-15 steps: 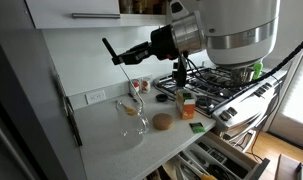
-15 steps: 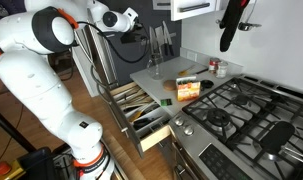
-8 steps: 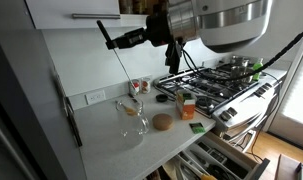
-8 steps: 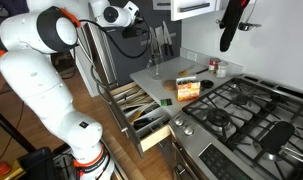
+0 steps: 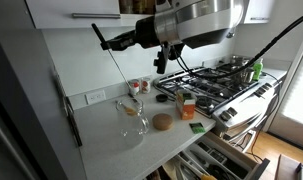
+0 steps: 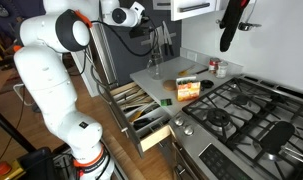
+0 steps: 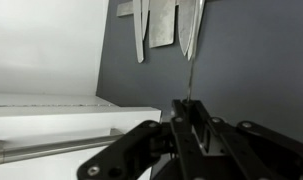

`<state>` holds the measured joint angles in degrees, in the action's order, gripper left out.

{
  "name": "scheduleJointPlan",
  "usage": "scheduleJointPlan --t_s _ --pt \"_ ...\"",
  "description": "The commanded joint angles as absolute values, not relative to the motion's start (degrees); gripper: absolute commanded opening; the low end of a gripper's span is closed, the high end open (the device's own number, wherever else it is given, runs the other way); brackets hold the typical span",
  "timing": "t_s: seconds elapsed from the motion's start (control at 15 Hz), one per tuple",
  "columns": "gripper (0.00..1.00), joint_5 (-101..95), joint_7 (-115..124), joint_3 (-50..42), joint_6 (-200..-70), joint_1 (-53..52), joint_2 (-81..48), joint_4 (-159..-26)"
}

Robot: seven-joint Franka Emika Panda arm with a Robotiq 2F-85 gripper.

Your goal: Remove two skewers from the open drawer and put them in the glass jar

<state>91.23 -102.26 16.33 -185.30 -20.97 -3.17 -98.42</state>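
My gripper (image 5: 101, 38) is high above the counter and shut on one thin dark skewer (image 5: 115, 72). The skewer hangs slanting down toward the clear glass jar (image 5: 132, 120), which stands on the counter by the wall. I cannot tell whether its tip is inside the jar. In the wrist view the skewer (image 7: 190, 82) sticks out as a thin line from the closed jaws (image 7: 188, 108). The open drawer (image 6: 137, 104) holds long utensils in its dividers; its corner also shows in an exterior view (image 5: 223, 160). A second skewer cannot be made out.
A flat brown disc (image 5: 163, 122), red-lidded spice jars (image 5: 139, 86) and an orange box (image 5: 186, 105) stand near the jar. The gas stove (image 6: 241, 112) is beside the counter. Knives (image 7: 161, 25) hang on the wall ahead of the gripper.
The gripper has risen and moved toward the wall with the skewer in it. The skewer's upper end has gone up with it. The jar and drawer have not moved.
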Motion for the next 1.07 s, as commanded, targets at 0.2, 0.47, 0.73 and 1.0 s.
scheduleJointPlan --t_s 0.2,0.47,0.73,1.0 --pt "0.04 103.52 -115.98 14.6 -180.54 -19.01 -6.71 -97.04" --pt "0.04 113.8 -125.59 12.68 -177.55 -18.49 -8.91 -96.94" --pt "0.15 111.72 -123.73 12.9 -178.58 -18.59 -9.46 -96.72" --pt "0.04 111.76 -123.74 12.91 -178.57 -18.61 -9.43 -96.54"
